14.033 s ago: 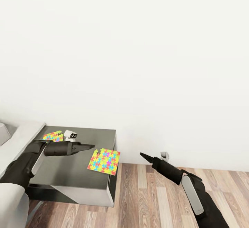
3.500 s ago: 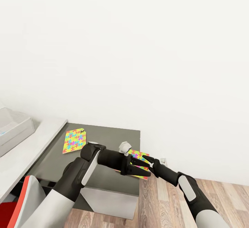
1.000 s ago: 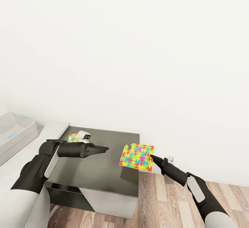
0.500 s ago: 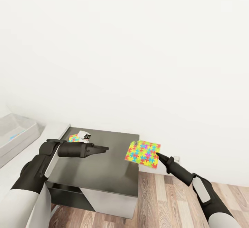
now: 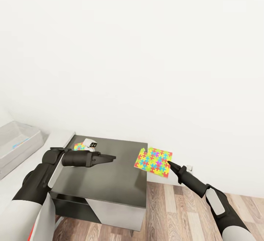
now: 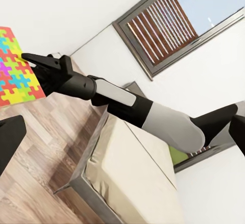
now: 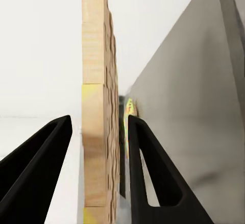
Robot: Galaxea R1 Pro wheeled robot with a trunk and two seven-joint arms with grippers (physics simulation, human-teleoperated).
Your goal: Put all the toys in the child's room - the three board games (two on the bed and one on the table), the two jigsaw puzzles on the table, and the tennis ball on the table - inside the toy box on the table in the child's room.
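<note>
Held puzzle (image 5: 154, 161): flat multicolour jigsaw square, in air just past the dark cabinet's right edge, over wood floor, tilted face toward head cam. Right wrist view: seen edge-on as tan slab (image 7: 97, 112) between the 2 fingers.
Right gripper (image 5: 169, 164): pinching the held puzzle at its right edge; fingers sit either side of the slab, contact itself not clear in wrist view.
2nd puzzle (image 5: 79, 146): lies flat on dark cabinet top, far-left corner, partly hidden behind left arm; a small white object (image 5: 89, 144) just beside it.
Left gripper (image 5: 111, 157): fingers wide open, nothing between them, hovering over cabinet top, pointing toward held puzzle, well apart from it.
Dark cabinet (image 5: 110, 182): dark grey top, paler front face, against white wall.
Toy box (image 5: 16, 144): pale grey bin at far left on light table top (image 5: 55, 138), something blue inside, can't tell what.
Bed (image 6: 127, 178): beige mattress, grey frame, in left wrist view, w/ right arm holding puzzle (image 6: 15, 66) across it.
Window (image 6: 178, 20): dark frame, slatted blind.
</note>
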